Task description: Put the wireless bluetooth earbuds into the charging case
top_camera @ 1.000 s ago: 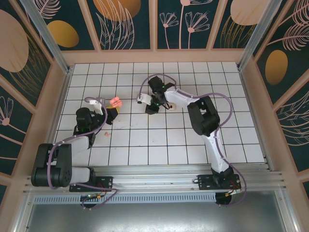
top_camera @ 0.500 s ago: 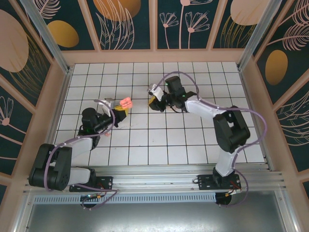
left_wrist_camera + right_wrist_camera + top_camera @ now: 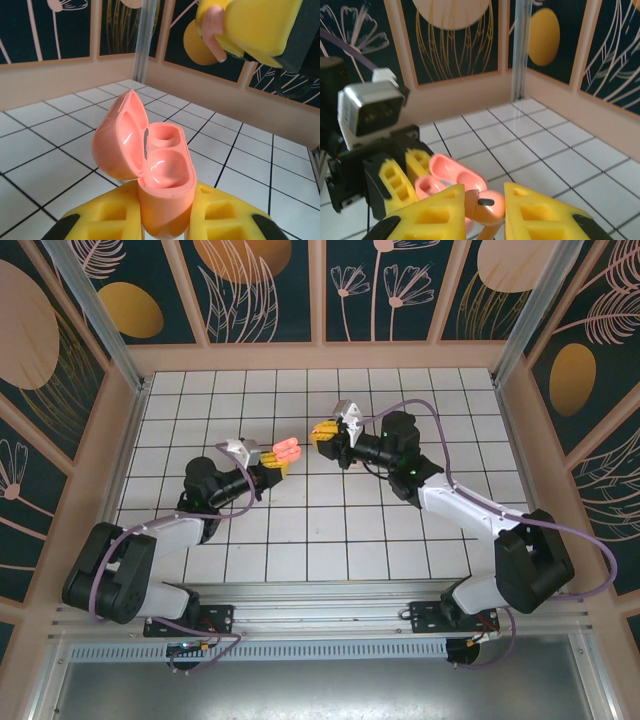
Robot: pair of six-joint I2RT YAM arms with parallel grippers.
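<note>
Left gripper (image 3: pixel 271 463): I see its yellow fingers (image 3: pixel 107 217) pressed on the lower half of the charging case (image 3: pixel 150 155), one from each side. It is pinching the case firmly, above the tiles.

Right gripper (image 3: pixel 325 432): it is closed on one of the wireless bluetooth earbuds (image 3: pixel 487 206). The earbud sits between the two yellow pads (image 3: pixel 442 210), with its rounded end and a small dark slot toward the wrist camera.

Charging case: held in the air by the left gripper, lid open. In the left wrist view the lid swings to the left and the glossy paler inside faces up, with one round well at the back. The front well has nothing in it.

Earbud: from the left wrist view its pale pink stem (image 3: pixel 214 32) sticks out of the right gripper (image 3: pixel 250 25), up and to the right of the open case – not touching it.

Relation: in the top view the case (image 3: pixel 285 450) and the right gripper's tips face each other, near but apart. In the right wrist view the case (image 3: pixel 447 180) lies just behind the earbud.

Arms: both reach toward the middle of the white tiled floor (image 3: pixel 400 540) – left from the left side, right from the right side.

Surroundings: dark wall panels (image 3: pixel 260 290) with flower drawings stand around the floor.
</note>
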